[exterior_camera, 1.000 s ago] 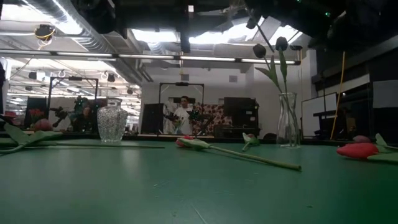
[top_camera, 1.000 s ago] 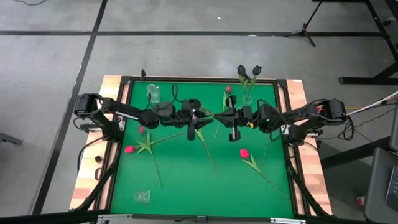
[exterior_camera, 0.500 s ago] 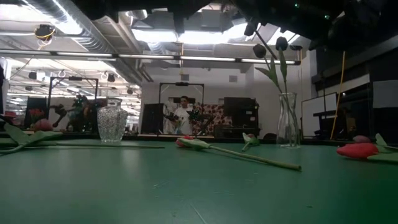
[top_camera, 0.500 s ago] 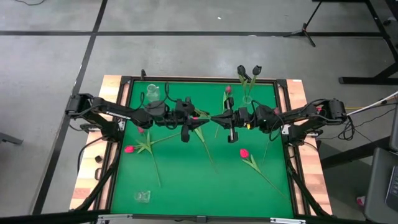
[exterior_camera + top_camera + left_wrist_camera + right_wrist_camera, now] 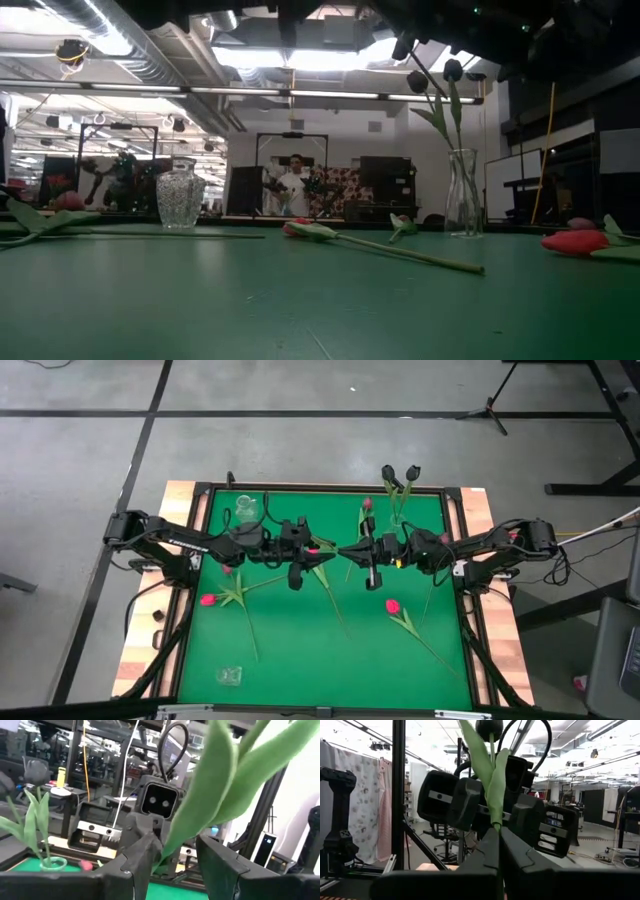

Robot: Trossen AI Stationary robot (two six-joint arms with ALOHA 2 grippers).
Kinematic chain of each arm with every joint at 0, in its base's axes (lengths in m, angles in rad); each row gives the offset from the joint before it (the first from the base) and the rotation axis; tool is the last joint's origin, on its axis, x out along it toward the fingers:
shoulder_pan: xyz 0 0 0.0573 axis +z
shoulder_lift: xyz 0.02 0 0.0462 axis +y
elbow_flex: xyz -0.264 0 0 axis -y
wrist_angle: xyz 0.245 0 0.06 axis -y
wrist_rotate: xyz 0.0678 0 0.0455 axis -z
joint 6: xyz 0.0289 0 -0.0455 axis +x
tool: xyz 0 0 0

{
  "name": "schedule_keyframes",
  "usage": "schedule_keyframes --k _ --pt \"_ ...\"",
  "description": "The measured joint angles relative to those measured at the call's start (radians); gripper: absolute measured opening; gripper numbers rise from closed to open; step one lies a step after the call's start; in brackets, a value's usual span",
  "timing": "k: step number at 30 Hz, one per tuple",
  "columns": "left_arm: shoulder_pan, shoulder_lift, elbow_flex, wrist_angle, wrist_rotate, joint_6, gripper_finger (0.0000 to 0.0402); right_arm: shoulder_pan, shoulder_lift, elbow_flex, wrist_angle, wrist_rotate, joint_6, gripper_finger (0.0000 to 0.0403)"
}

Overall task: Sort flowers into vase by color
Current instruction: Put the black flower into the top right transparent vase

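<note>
Mid hand-over above the worktop centre: right hand (image 5: 496,851) pinches a dark-headed tulip (image 5: 490,770) by its stem, left hand (image 5: 172,857) half-spread around its leaves. Next: left clamps, right releases, carry toward tall vase (image 5: 397,515) holding dark tulips.

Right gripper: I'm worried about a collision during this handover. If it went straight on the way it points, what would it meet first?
Probably the left gripper. The right gripper, shut on a dark tulip, faces it directly; depth between them is unclear.

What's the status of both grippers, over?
Right gripper shut on dark tulip stem, mid-table. Left gripper open around its leaf. Two dark tulips in tall vase; nothing blocking.
</note>
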Motion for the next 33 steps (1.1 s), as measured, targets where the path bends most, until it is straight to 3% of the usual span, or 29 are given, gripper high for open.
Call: schedule_keyframes --k 11,26,33 --pt "0.0 0.0 0.0 0.003 -0.034 0.001 0.0138 0.0 0.0 0.0 -0.003 0.0 0.026 0.0001" --pt "-0.003 0.001 0.0 -0.003 -0.052 0.002 0.0012 0.0 -0.001 0.0 -0.034 0.0 0.053 0.0026" --pt "-0.018 0.002 -0.001 -0.027 -0.058 0.002 0.0014 0.0 -0.017 0.0 -0.174 0.023 0.033 0.0057"
